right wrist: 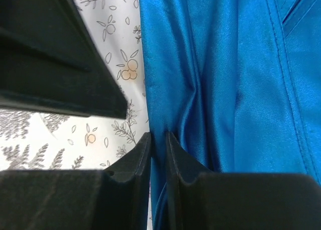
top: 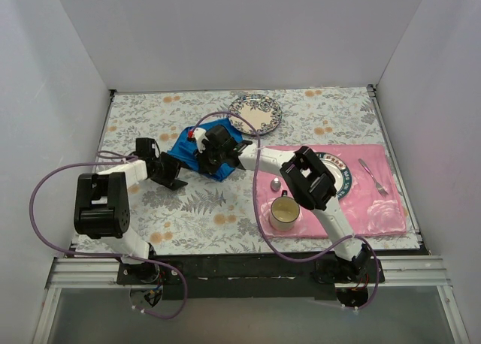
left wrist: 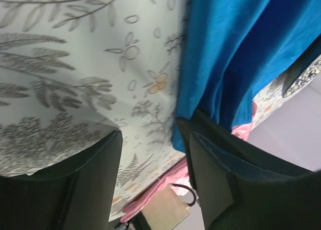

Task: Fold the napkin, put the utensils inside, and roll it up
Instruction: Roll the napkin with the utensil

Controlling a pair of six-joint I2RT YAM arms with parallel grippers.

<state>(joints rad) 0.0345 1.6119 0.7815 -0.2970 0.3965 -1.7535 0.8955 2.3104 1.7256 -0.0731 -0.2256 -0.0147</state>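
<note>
- Top external view first: both arms crowded onto the napkin [top: 183, 146], bunched and partly lifted off the floral tablecloth [top: 218, 209]. Right gripper [top: 208, 153] planted over its middle, left gripper [top: 171, 173] just beside its left edge.
- Over to the right wrist view: jaws drawn down to a bare slit, with a thin strip of blue hem running into it. Reads as a pinch on the cloth's edge. Rest of the napkin spreading off to that gripper's right in long creases.
- Probable reason for that hold: keeping one edge raised and taut, ready to be carried across for the fold.
- Left wrist view now: fingers [left wrist: 65, 185] well apart, mostly tablecloth showing in the gap, nothing held.
- Napkin hanging right by the right-hand finger, lower corner brushing it or a hair short. Can't tell which.
- Looks lined up for a bite on that hanging edge, so both ends could travel together.
- Fork [top: 373, 176] far out to the right gripper's right, lying on the pink placemat [top: 383, 209], not yet near the cloth. Knife and spoon not made out.
- Early going by the look of it: fold unfinished, loading and rolling all to come.
- Worth watching: glossy, slippery-looking fabric in a thin edge pinch, so easy to lose.
</note>
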